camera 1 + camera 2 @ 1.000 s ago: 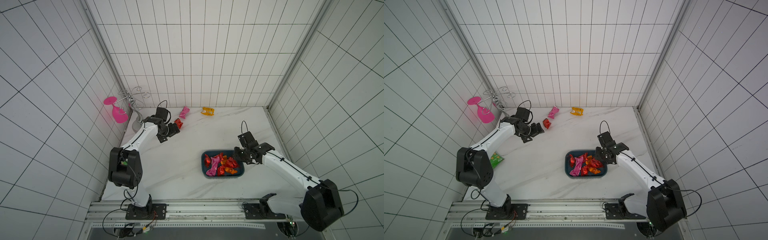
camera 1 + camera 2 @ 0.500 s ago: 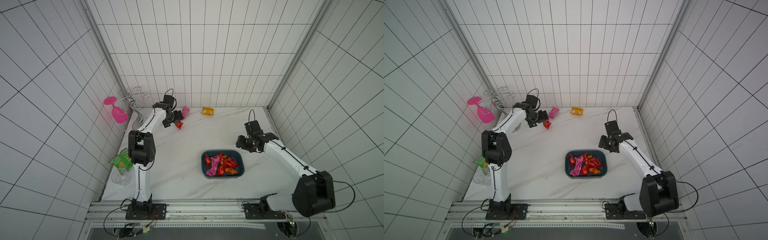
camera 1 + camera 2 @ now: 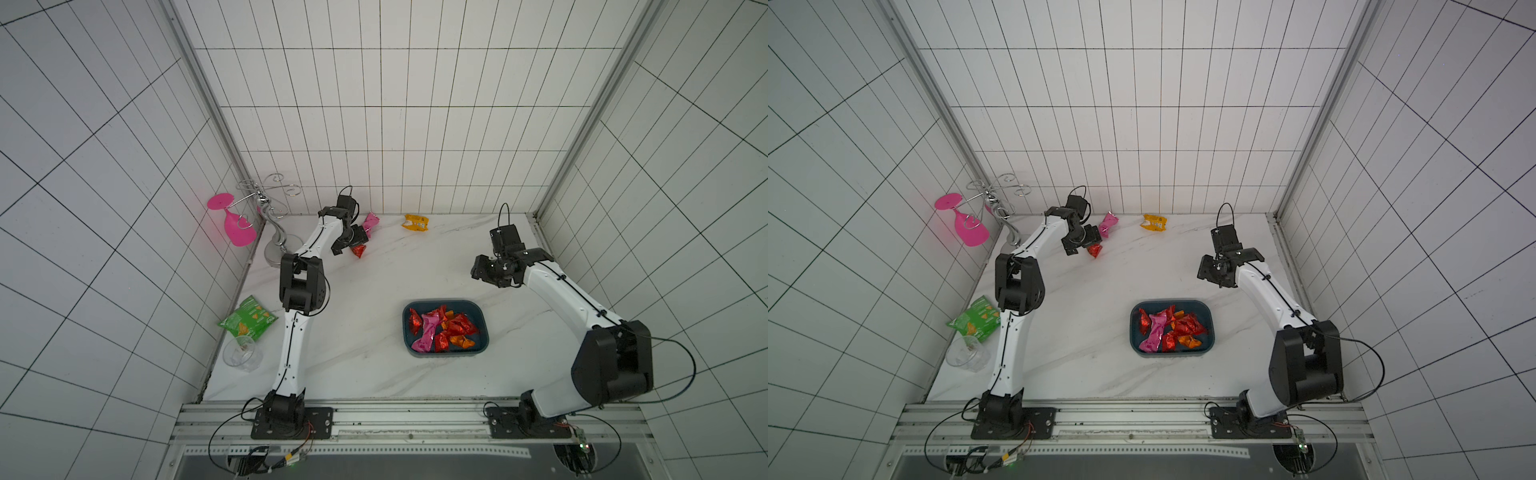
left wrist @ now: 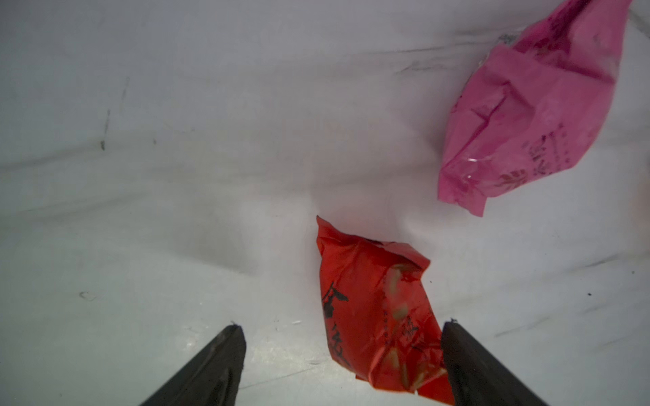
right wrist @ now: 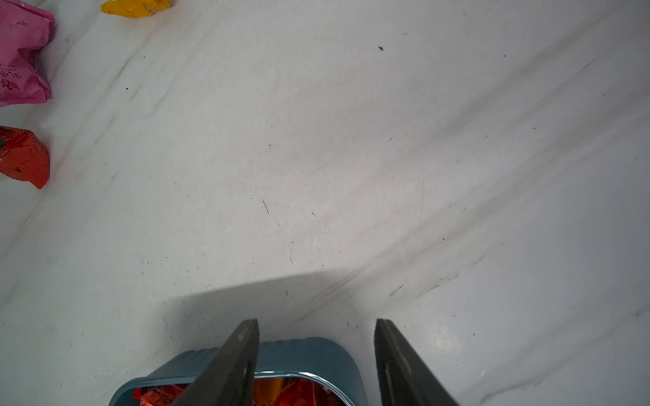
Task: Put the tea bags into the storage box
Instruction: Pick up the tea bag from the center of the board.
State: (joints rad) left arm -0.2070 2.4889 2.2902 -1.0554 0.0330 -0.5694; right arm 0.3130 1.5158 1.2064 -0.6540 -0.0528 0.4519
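Note:
The dark teal storage box point(image 3: 441, 302) point(image 3: 1170, 302) sits front of centre with several red, pink and orange tea bags inside. Three tea bags lie loose near the back wall: a red one point(image 3: 359, 250) point(image 4: 376, 309), a pink one point(image 3: 370, 222) point(image 4: 527, 116) and a yellow one point(image 3: 415, 222) point(image 5: 137, 7). My left gripper point(image 3: 351, 245) point(image 4: 343, 325) is open low over the table. The red bag lies between its fingers, close to one of them. My right gripper point(image 3: 482, 270) point(image 5: 316, 321) hangs open and empty behind the box point(image 5: 309, 355).
A green snack bag point(image 3: 248, 322) and a clear cup point(image 3: 243, 353) lie by the left wall. A metal rack point(image 3: 270, 208) with a pink glass point(image 3: 237, 226) stands in the back left corner. The side walls close in both edges.
My left arm has swung toward the back and brought its open jaws around the red bag. My right gripper has drawn back from the box and opened wider.

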